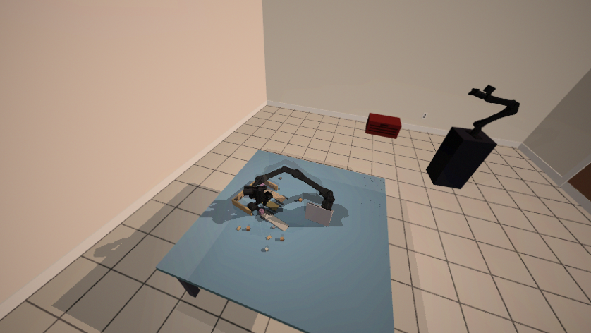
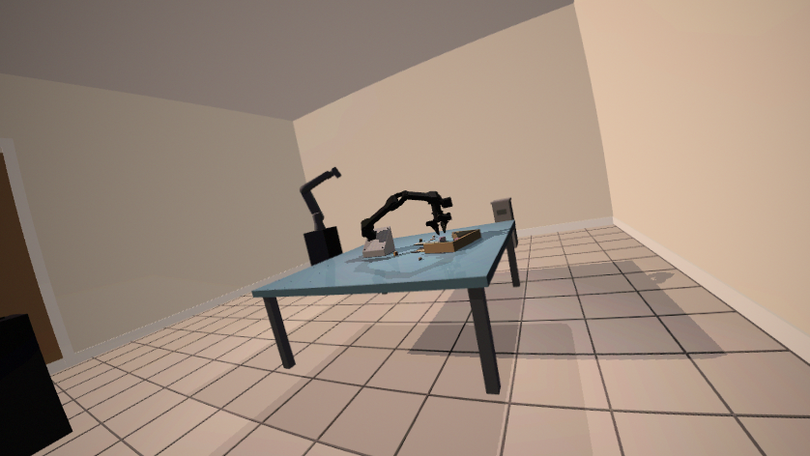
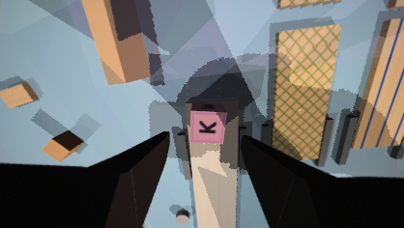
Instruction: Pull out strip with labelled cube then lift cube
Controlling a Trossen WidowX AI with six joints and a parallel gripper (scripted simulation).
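Note:
A pink cube marked K (image 3: 208, 127) (image 1: 262, 212) sits on the far end of a plain beige strip (image 3: 215, 184) (image 1: 278, 221) that runs toward me on the blue table (image 1: 314, 269) (image 2: 396, 274). My gripper (image 3: 206, 139) (image 1: 258, 207) (image 2: 439, 229) hangs low over this strip. Its two dark fingers stand half open on either side of the strip, with the tips just short of the cube and touching nothing. A cross-hatched strip (image 3: 304, 87) and a blue-lined strip (image 3: 382, 97) lie to the right, divided by dark posts.
A wooden frame (image 1: 242, 203) (image 2: 453, 242) borders the strips, and one of its bars (image 3: 121, 39) shows at the upper left. Small wooden blocks (image 3: 19, 94) (image 3: 63, 145) (image 1: 269, 236) lie scattered on the table. A grey box (image 1: 318, 214) (image 2: 378, 244) stands at the arm's base.

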